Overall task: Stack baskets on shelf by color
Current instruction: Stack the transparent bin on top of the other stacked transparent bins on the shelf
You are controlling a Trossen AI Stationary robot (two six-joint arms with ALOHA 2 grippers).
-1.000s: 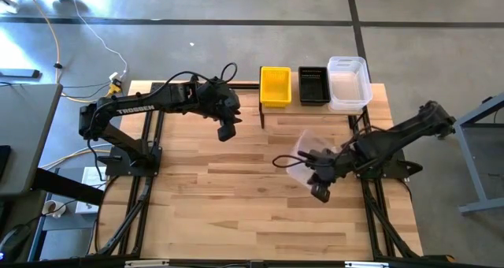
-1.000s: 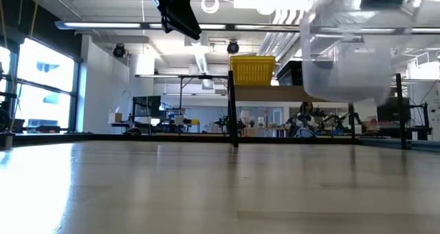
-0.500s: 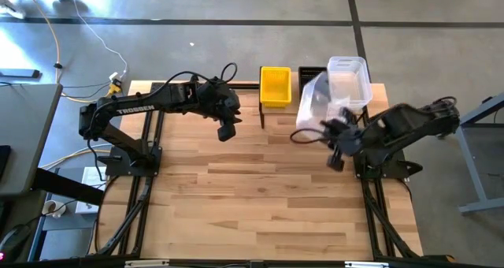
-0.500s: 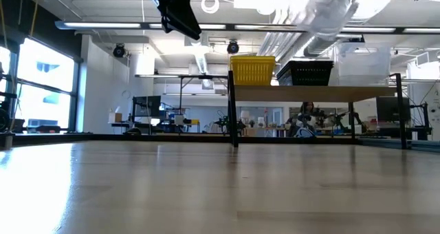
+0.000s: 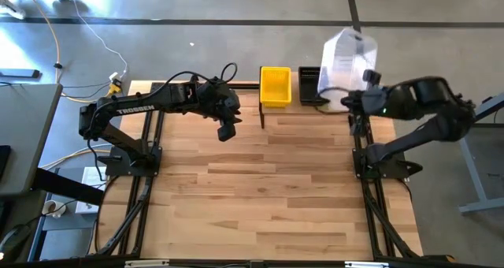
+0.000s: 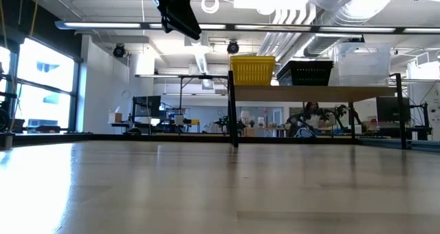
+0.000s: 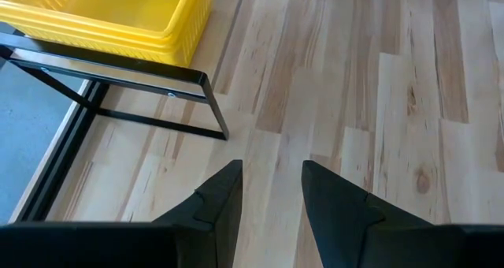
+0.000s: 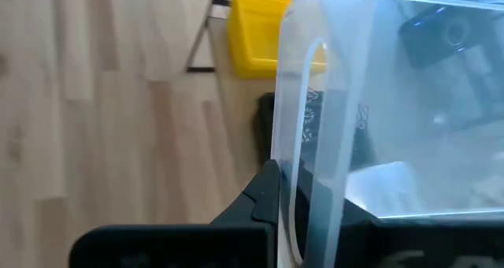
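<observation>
On the shelf (image 6: 309,93) at the table's far edge stand a yellow basket (image 5: 275,87), a black basket (image 6: 305,73) and a clear basket (image 6: 362,63). My right gripper (image 8: 303,213) is shut on another clear basket (image 5: 346,57), high above the shelf's right end. In the high view this basket hides the clear one on the shelf. My left gripper (image 7: 272,197) hangs open over the table, left of the shelf, with nothing between its fingers. My right gripper pinches one side wall of the clear basket at its rim (image 8: 302,181). One finger (image 8: 261,199) is on one face of the wall; the other shows through the plastic. The basket is lifted clear and tilted, reaching out beyond the fingers toward the far edge.
The shelf's black frame leg (image 7: 118,79) stands on the table just ahead of my left gripper. Bare tabletop (image 5: 268,197) spreads from the shelf to the near edge. The black arm bases (image 5: 130,154) stand at the table's left and right sides.
My right gripper has risen and swung from the right middle of the table toward the far edge, rolling as it went. The clear basket went with it, lifted high and tipped, and now hangs above the shelf's right end.
</observation>
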